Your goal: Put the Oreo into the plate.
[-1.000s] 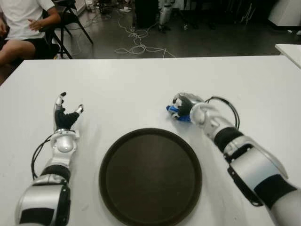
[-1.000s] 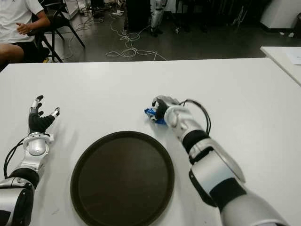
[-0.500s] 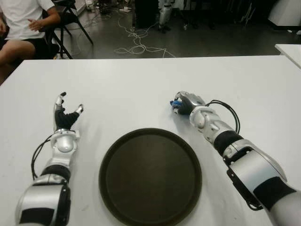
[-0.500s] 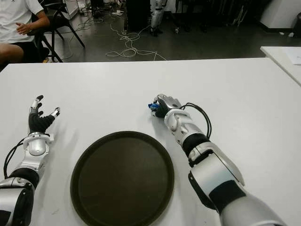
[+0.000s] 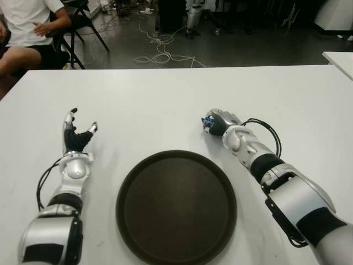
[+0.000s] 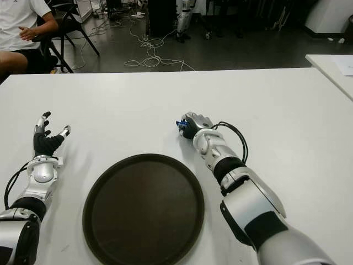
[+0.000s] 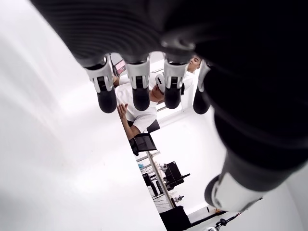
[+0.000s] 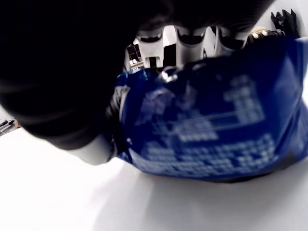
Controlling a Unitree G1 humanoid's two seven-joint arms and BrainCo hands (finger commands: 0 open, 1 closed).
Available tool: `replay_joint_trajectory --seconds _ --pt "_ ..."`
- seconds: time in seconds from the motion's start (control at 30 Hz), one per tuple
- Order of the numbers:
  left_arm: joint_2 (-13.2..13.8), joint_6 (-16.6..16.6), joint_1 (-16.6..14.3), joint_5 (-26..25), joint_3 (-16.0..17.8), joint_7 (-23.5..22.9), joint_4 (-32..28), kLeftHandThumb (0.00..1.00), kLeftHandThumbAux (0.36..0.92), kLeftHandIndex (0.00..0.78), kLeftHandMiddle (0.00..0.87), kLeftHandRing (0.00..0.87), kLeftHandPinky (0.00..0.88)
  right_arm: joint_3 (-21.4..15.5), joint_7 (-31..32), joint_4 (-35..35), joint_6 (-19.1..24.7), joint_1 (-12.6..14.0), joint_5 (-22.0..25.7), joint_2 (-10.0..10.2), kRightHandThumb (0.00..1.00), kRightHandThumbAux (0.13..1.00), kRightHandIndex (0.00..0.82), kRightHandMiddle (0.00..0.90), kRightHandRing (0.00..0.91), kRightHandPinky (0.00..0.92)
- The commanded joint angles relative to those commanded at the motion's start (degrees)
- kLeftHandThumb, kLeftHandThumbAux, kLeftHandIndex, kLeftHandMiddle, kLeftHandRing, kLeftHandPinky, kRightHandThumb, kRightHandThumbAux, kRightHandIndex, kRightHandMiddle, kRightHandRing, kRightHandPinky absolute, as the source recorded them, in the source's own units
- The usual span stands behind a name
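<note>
Where the white table (image 5: 165,99) fills most of both eye views, the biggest thing on it is the round dark plate (image 5: 176,207), lying flat near the robot's edge, between the two arms. Its inner surface holds nothing. Beyond the far edge of the table, at the upper left, a person (image 5: 25,33) in a white shirt sits on a chair, and cables (image 5: 160,52) lie on the dark floor behind.

The right hand (image 5: 219,122) shows just beyond the plate's far right rim, apart from the plate, with its forearm running back toward the lower right. Its fingers are curled shut around the Oreo (image 8: 207,125), a blue packet. In the right wrist view the packet fills the space under the palm: the fingers (image 8: 190,41) come over its far edge, the thumb sits against one end, and the printed blue face is turned toward the camera. In the eye views only a small blue corner of it pokes out on the side of the fist facing the robot's left. Whether the packet touches the table or is just clear of it cannot be told.

The left hand (image 5: 75,138) shows to the left of the plate, well apart from it, fingers (image 7: 139,94) straight and spread, holding nothing.
</note>
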Motion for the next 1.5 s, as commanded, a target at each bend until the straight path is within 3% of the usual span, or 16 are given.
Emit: replay_joint_trajectory --seconds 0.6,1.5 --pt "0.07 -0.32 -0.01 -0.33 0.28 -0.74 0.12 0.0 0.753 0.053 0.068 0.052 0.037 -0.62 -0.16 -0.3 0.77 -0.2 0.19 0.05 0.693 0.731 0.431 0.704 0.703 0.696" --pt "-0.17 -0.28 -0.08 -0.64 0.61 -1.08 0.21 0.0 0.757 0.047 0.054 0.033 0.011 -5.64 -1.15 -0.81 -1.07 0.46 5.28 0.11 0.695 0.728 0.433 0.735 0.732 0.733"
